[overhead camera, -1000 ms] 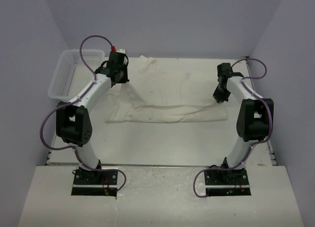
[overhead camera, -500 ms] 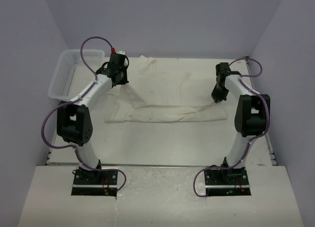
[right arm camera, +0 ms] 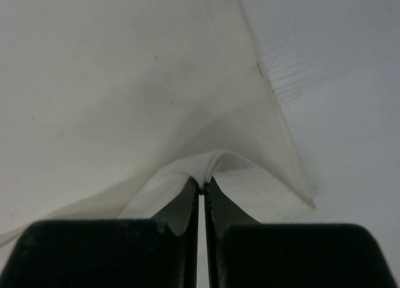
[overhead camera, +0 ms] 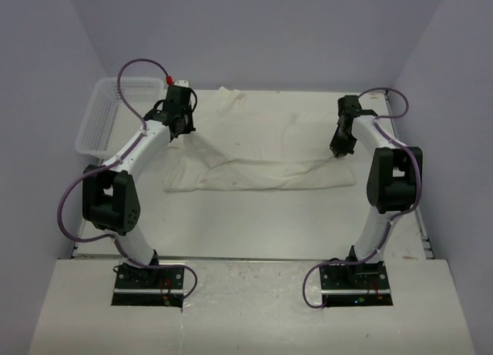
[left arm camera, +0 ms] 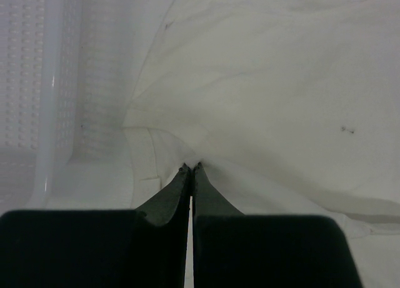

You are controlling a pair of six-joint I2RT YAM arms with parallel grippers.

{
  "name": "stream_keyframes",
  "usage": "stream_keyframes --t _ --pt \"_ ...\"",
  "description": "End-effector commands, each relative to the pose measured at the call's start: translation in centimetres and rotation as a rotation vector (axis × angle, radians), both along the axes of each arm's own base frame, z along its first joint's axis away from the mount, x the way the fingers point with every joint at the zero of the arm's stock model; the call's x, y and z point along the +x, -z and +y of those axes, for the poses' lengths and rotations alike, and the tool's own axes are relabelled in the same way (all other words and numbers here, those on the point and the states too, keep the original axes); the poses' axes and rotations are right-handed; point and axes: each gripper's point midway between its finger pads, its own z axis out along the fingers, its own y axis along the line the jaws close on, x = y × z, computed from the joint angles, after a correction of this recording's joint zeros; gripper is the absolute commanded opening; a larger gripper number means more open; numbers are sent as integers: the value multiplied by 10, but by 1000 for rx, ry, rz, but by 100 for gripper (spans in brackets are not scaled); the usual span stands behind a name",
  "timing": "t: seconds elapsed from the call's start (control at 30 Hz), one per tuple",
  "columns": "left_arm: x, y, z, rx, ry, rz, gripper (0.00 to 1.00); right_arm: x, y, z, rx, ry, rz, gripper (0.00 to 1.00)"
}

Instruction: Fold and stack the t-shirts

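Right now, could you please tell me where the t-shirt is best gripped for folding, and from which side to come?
Probably at its two side edges, coming down from above on each. The t-shirt lies spread wide and flat, so one hold would likely let it sag. The left gripper and right gripper are each shut on a pinched-up ridge of cloth there.

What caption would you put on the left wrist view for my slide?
Left hand shut on a pinched fold of the cream t-shirt, white mesh basket on the view's left.
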Motion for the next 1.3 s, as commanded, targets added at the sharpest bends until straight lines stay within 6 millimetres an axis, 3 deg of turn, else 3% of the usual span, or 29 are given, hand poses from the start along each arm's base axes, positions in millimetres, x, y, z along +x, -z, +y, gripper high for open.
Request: stream_keyframes --t 0.0,0.77,1.27 --pt "7 -30 14 -5 -66 -106 0 22 -16 1 8 -24 -70 0" --pt "10 -21 15 -3 -62 -84 0 58 -35 -4 -34 -55 -139 2" --pt "7 -30 17 -13 -68 -103 0 47 -40 -6 -36 -44 -144 1"
